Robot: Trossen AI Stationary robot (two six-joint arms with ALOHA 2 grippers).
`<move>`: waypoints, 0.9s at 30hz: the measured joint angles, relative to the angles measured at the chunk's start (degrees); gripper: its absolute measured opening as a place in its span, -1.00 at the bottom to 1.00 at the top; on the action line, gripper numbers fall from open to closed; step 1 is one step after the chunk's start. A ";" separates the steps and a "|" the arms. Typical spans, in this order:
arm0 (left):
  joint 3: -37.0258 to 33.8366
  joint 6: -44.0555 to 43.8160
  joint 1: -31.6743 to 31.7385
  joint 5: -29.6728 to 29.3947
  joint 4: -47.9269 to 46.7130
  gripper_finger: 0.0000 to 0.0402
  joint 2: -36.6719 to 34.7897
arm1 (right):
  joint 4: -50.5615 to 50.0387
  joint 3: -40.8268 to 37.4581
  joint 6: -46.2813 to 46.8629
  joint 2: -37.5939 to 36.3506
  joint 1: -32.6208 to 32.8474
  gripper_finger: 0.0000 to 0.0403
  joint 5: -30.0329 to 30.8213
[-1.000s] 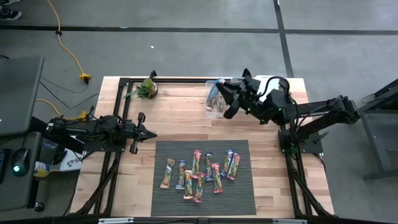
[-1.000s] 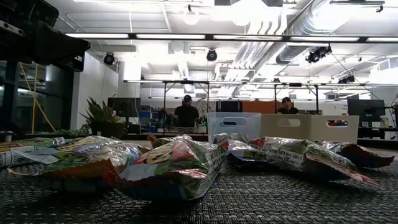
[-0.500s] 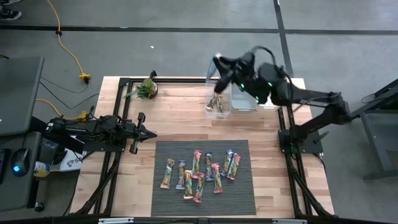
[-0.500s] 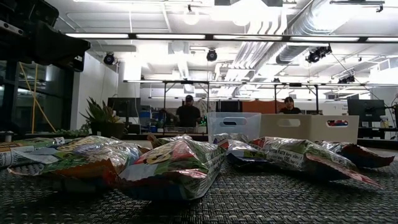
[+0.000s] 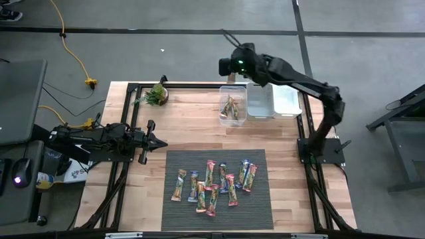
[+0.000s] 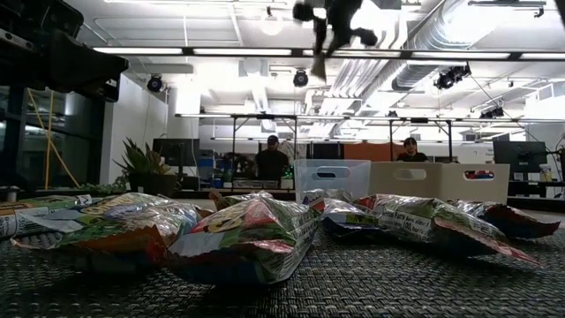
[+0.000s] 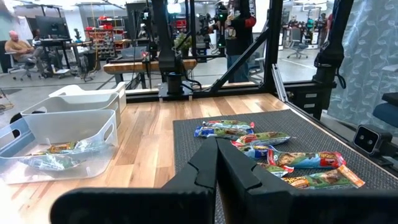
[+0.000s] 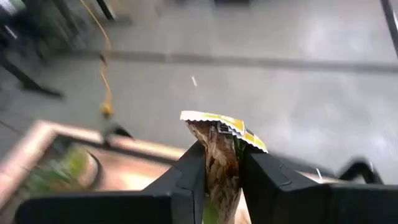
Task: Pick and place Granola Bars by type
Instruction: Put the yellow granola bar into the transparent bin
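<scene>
Several granola bars [image 5: 212, 180] in shiny wrappers lie on the dark mat [image 5: 259, 212]; they also show in the low view [image 6: 256, 234] and the left wrist view [image 7: 273, 155]. A few more bars lie in the clear bin [image 5: 233, 107]. My right gripper [image 5: 229, 65] is raised high over the table's far edge and is shut on one bar [image 8: 219, 149]; it also shows at the top of the low view [image 6: 328, 22]. My left gripper [image 5: 159, 141] is shut and empty, low over the table's left side, left of the mat. My right gripper pinches the bar between its two fingers [image 8: 186, 180]. The bar's crimped yellow-and-white end [image 8: 225, 126] sticks out past the fingertips. The bar runs along the fingers and is lifted clear, high above the table and the bins.
Three bins stand in a row at the table's far side: the clear bin, a white bin [image 5: 259, 101] and another white bin [image 5: 287, 101]. A small potted plant [image 5: 157, 94] stands at the far left. People stand in the room beyond the table [image 6: 269, 159].
My right gripper has moved outward and somewhat down from over the clear bin to high above the table's far edge, and has tipped upward, so its arm no longer covers the bins. The left arm and the bars on the mat have kept still.
</scene>
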 joint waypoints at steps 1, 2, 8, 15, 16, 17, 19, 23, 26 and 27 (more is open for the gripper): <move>0.00 0.00 0.00 0.00 0.01 -1.00 0.01 | -1.22 0.00 0.44 1.20 -0.90 -0.65 -1.65; 0.00 0.00 0.00 0.00 0.00 -1.00 0.01 | -2.42 -0.02 0.60 2.44 -1.71 -0.65 -3.23; 0.00 0.00 0.00 0.00 0.00 -1.00 0.01 | -4.75 -0.04 0.52 9.13 -4.90 -0.65 -10.59; 0.00 0.00 0.00 0.00 0.00 -1.00 -0.01 | -7.21 -0.04 2.21 14.39 -5.54 -0.65 -13.85; 0.00 0.00 0.00 0.00 0.01 -1.00 0.01 | -7.80 -0.04 2.60 15.12 -5.43 -0.65 -13.77; 0.00 0.00 0.00 0.00 0.00 -1.00 0.01 | -8.37 -0.04 3.25 15.69 -5.22 -0.65 -13.82; 0.00 0.00 0.00 0.00 0.00 -1.00 0.00 | -9.61 -0.04 4.89 16.87 -4.79 -0.65 -13.92; 0.00 0.00 0.00 0.00 0.00 -1.00 0.01 | -11.52 -0.04 6.54 18.77 -3.61 -0.65 -13.92; 0.00 0.00 0.00 0.00 0.00 -1.00 0.01 | -12.12 -0.04 6.71 19.70 -2.60 -0.65 -13.91; 0.00 0.00 0.00 0.00 0.00 -1.00 -0.01 | -12.36 -0.04 7.14 20.03 -2.23 -0.65 -13.75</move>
